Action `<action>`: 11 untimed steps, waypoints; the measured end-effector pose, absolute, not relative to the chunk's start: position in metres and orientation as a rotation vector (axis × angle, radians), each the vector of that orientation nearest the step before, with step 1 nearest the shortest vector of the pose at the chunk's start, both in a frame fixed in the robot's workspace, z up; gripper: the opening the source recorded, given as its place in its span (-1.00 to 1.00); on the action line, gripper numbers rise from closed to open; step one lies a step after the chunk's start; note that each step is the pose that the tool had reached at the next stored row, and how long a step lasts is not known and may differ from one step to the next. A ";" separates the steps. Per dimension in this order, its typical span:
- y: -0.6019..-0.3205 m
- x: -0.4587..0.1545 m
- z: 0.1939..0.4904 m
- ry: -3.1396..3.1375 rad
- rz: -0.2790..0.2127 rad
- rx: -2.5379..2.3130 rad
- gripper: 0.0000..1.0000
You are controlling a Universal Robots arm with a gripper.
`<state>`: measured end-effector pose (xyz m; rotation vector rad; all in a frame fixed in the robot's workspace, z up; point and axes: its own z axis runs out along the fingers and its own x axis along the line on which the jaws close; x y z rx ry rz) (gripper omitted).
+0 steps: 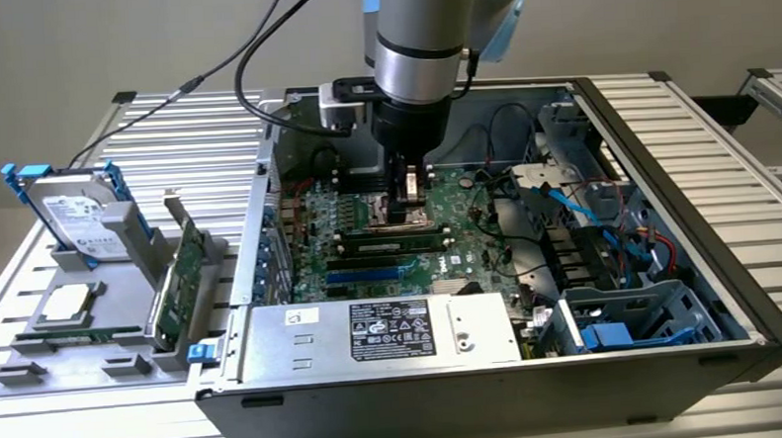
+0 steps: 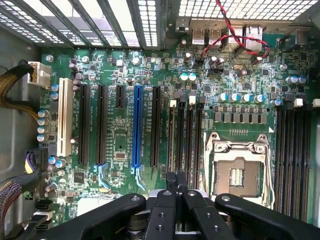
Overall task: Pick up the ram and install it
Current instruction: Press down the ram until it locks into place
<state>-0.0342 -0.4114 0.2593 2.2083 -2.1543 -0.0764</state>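
My gripper (image 1: pixel 412 208) hangs inside the open computer case (image 1: pixel 651 119), just above the motherboard (image 1: pixel 366 265) and beside the processor socket (image 2: pixel 240 172). In the wrist view its black fingers (image 2: pixel 176 180) are pressed together with nothing between them, over the ends of the black memory slots (image 2: pixel 185 135). A long thin green strip that looks like the ram (image 1: pixel 80 337) lies along the front of the grey holder tray (image 1: pixel 55 377), outside the case at the exterior view's left and far from the gripper.
On the tray stand a silver hard drive (image 1: pixel 81 218) in a blue frame and a taller green expansion card (image 1: pixel 183 278). The power supply (image 1: pixel 383 333) fills the case's near side. Blue and black cables (image 1: pixel 589 220) and a drive cage (image 1: pixel 633 317) crowd the exterior view's right.
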 end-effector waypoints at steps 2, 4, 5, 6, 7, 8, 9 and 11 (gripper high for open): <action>-0.411 -0.034 0.259 -2.154 -0.076 2.208 -0.79; -0.411 -0.034 0.259 -2.154 -0.076 2.208 -0.79; -0.411 -0.034 0.259 -2.154 -0.076 2.208 -0.79; -0.411 -0.034 0.259 -2.154 -0.076 2.208 -0.79; -0.411 -0.034 0.259 -2.154 -0.076 2.208 -0.79; -0.411 -0.034 0.259 -2.154 -0.076 2.208 -0.79; -0.411 -0.034 0.259 -2.154 -0.076 2.208 -0.79; -0.411 -0.034 0.259 -2.154 -0.076 2.208 -0.79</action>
